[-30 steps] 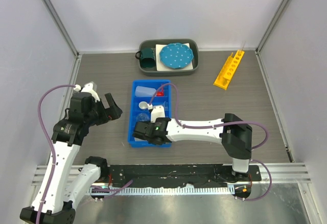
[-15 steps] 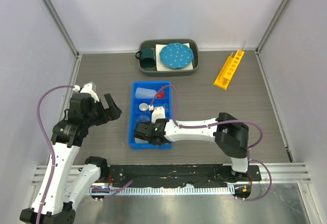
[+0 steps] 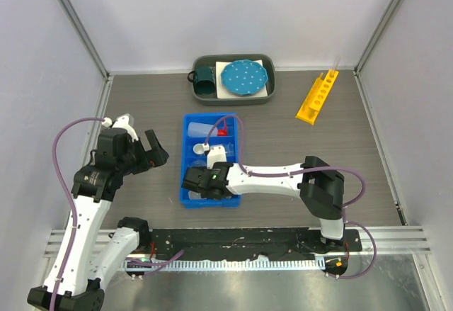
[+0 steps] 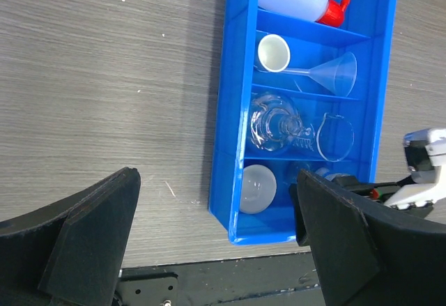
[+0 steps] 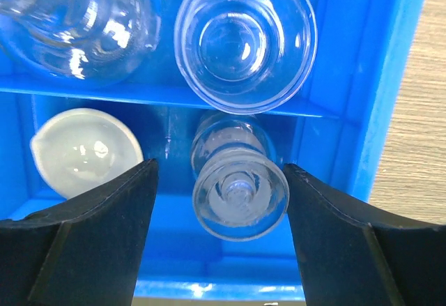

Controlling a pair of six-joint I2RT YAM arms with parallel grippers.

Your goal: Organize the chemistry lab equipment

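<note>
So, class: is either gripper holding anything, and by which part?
Nothing is held. The left gripper is open over the table; the right gripper stands open around a small glass piece.

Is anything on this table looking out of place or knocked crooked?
The yellow test-tube rack sits alone at the far right, angled across the table, while the other labware is sorted in the blue tray. Nothing looks spilled or broken.

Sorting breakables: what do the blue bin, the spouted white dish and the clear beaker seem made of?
The blue bin looks like moulded plastic: uniform colour, soft sheen. The spouted white dish is opaque and glossy, porcelain or plastic. The clear beaker is transparent with sharp highlights: glass or clear plastic.
</note>
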